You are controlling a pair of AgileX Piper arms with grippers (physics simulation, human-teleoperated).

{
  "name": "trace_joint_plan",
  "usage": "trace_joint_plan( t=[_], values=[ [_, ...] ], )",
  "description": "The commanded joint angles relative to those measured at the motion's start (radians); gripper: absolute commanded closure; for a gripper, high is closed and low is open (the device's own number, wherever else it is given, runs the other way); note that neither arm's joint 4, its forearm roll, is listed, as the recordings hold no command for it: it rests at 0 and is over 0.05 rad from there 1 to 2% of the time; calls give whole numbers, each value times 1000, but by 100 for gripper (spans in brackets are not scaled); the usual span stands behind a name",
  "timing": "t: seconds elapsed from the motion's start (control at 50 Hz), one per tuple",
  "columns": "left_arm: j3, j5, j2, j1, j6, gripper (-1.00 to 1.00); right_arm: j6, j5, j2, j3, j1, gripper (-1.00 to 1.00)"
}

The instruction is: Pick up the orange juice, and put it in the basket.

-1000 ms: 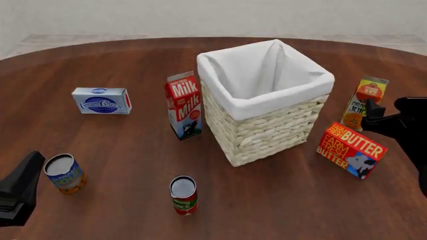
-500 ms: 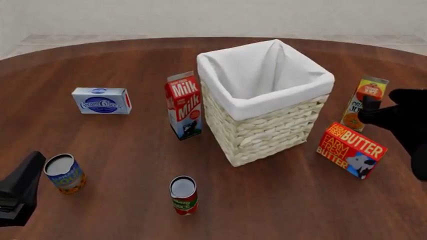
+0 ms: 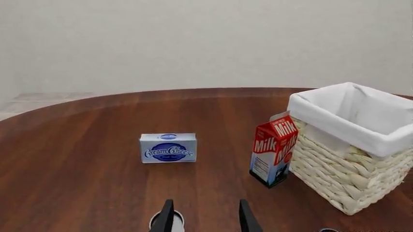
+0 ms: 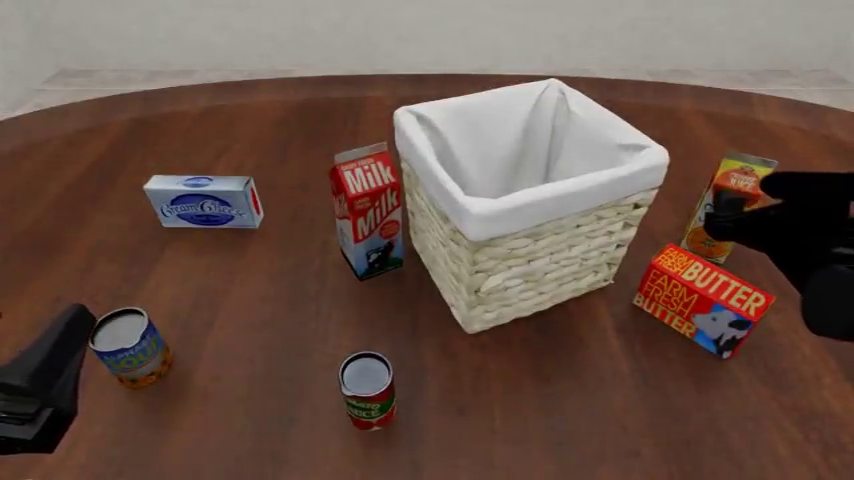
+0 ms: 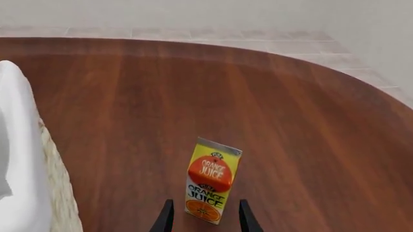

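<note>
The orange juice (image 4: 722, 203) is a slim yellow carton with a red patch, standing upright on the table to the right of the basket (image 4: 534, 240). My right gripper (image 4: 727, 215) is open just in front of the carton and partly covers it. In the right wrist view the carton (image 5: 210, 180) stands ahead of the open fingertips (image 5: 166, 217), apart from them. The basket's white lining (image 5: 19, 159) shows at that view's edge. My left gripper (image 3: 204, 217) is open and empty, low at the front left near a tin can (image 4: 127, 346).
A milk carton (image 4: 367, 210) stands against the basket's left side. A butter box (image 4: 702, 299) lies in front of the orange juice. A cream cheese box (image 4: 203, 201) sits far left. A second can (image 4: 367, 389) stands in front of the basket.
My right gripper has moved left and forward toward the orange juice and now overlaps it in the front view. The left arm has not moved.
</note>
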Motion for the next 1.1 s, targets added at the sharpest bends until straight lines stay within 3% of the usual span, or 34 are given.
trace_joint_plan(
  t=[0.02, 0.42, 0.58, 0.6, 0.66, 0.72, 1.1],
  values=[
    [8, -14, 13, -10, 2, -100, 6, 13, 49, -44, -3, -100],
    [8, -4, 12, -33, 3, -100, 11, 16, 97, -80, -13, -100],
    [10, -13, 23, -34, 1, -100, 23, 20, 119, -100, -14, -100],
    [6, -8, 22, -35, 1, -100, 43, 27, 134, -114, -3, -100],
    [8, -11, 24, -35, 1, -100, 17, 21, 139, -113, -8, -100],
    [9, -12, 23, -37, -1, -100, 38, 25, 145, -116, -8, -100],
    [11, -12, 25, -38, -1, -100, 44, 16, 195, -136, -11, -100]
  ],
)
